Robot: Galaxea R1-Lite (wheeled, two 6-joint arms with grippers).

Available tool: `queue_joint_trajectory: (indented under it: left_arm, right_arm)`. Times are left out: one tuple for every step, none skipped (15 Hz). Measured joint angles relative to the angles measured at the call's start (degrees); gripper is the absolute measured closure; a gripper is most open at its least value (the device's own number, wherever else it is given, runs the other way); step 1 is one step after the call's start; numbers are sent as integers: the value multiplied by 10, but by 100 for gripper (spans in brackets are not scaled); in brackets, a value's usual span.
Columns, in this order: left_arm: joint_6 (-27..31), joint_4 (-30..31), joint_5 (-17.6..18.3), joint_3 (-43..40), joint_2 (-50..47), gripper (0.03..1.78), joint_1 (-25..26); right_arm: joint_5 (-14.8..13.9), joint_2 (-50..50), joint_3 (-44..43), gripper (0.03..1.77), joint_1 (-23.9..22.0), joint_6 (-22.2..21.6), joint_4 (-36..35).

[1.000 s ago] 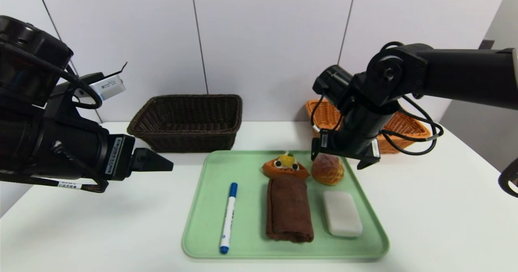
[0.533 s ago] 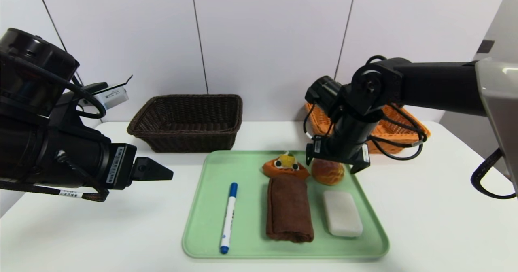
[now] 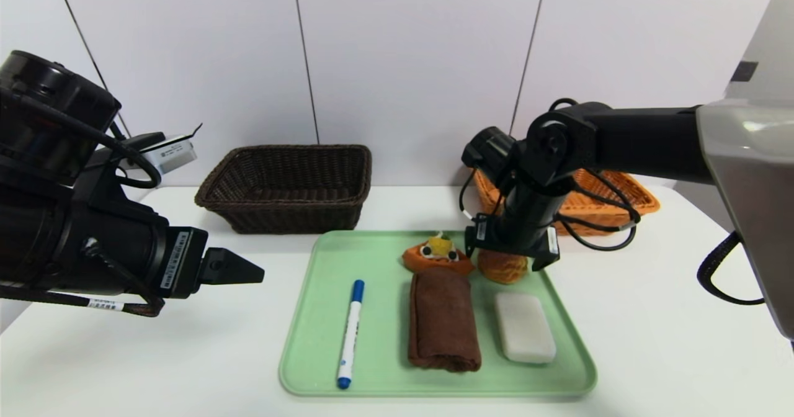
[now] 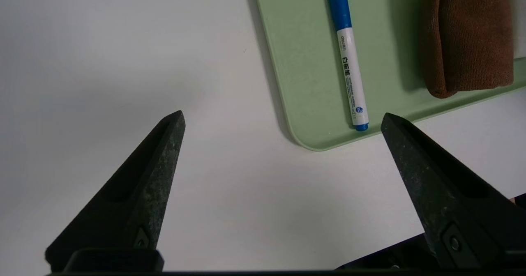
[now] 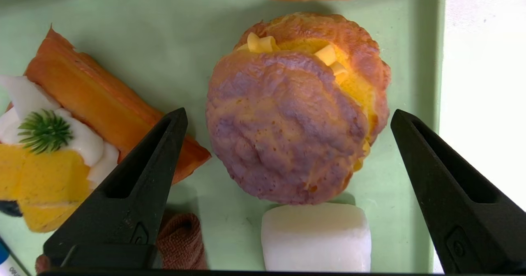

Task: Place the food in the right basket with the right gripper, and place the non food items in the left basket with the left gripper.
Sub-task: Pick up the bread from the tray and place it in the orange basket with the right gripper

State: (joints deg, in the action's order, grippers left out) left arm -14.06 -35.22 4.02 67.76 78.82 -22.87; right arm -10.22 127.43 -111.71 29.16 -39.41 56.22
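Note:
A green tray [image 3: 310, 342] holds the food and the non food items. The round puff bun [image 3: 501, 267] [image 5: 298, 107] lies between the wide-apart fingers of my right gripper [image 3: 512, 262] [image 5: 287, 116], which is open and just above it. Beside the bun sits the orange tart [image 3: 437, 255] [image 5: 61, 116]. A rolled brown towel [image 3: 443, 321] [image 4: 464, 37], a white bar [image 3: 524, 327] [image 5: 316, 237] and a blue-capped marker [image 3: 350, 333] [image 4: 349, 58] lie nearer the front. My left gripper [image 3: 248, 271] [image 4: 283, 120] hovers open over bare table left of the tray.
The dark brown left basket [image 3: 288, 184] stands behind the tray at the wall. The orange right basket [image 3: 614, 197] sits at the back right, partly hidden by my right arm. White table [image 3: 670, 318] surrounds the tray.
My right arm has swung left and lowered, bringing its open gripper down over the puff bun. The left arm has barely shifted.

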Motion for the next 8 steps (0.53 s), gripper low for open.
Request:
queue_joint_trajectory:
  left_arm:
    - [0, 0, 0, 0, -1, 12, 0]
    - [0, 0, 0, -2, -1, 12, 0]
    - [0, 0, 1, -3, -2, 12, 0]
    - [0, 0, 1, -3, -3, 12, 0]
    - [0, 0, 4, -3, -4, 12, 1]
    - [-1, 0, 5, -4, -4, 12, 1]
    - [-1, 0, 5, -5, -5, 12, 1]
    - [0, 0, 5, -7, -5, 12, 1]
  right_arm:
    - [0, 2, 0, 9, -1, 0, -1]
    - [0, 4, 0, 27, -1, 0, -2]
    - [1, 5, 0, 44, -1, 0, -2]
    - [1, 5, 0, 60, -1, 0, -4]
    - [1, 6, 0, 73, -1, 0, -5]
    - [1, 6, 0, 82, -1, 0, -4]
    - [1, 6, 0, 91, -1, 0, -4]
    - [1, 5, 0, 97, -2, 0, -3]
